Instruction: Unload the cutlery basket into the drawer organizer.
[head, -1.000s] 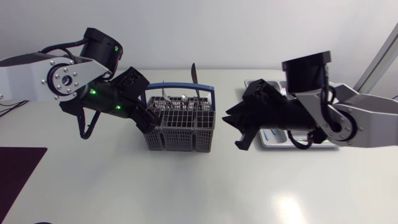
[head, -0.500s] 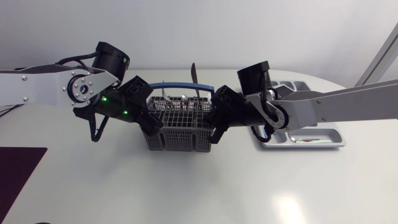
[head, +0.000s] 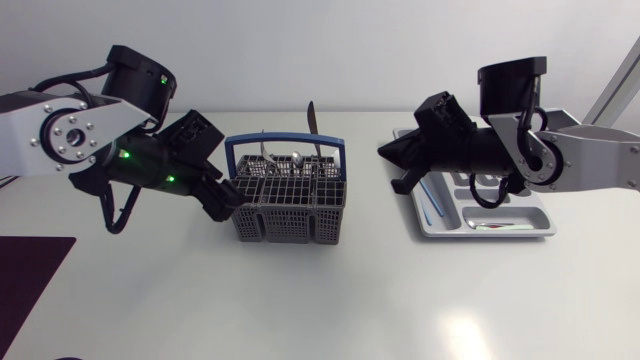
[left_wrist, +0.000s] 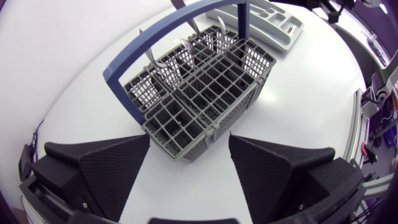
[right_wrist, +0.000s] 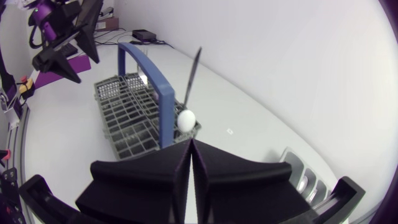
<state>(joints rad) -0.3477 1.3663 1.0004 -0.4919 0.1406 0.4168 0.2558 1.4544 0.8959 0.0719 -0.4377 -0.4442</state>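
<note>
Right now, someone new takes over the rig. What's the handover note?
Left gripper: jaws open, basket corner just ahead of them, not gripped.
Right gripper: jaws shut, above the organizer end nearest the basket; no piece visible between them.
Basket: mid-table, holding a knife, a spoon and more cutlery, upright.
Done: a few pieces lie in the organizer.
Left: move the rest of the basket's cutlery over.
</note>
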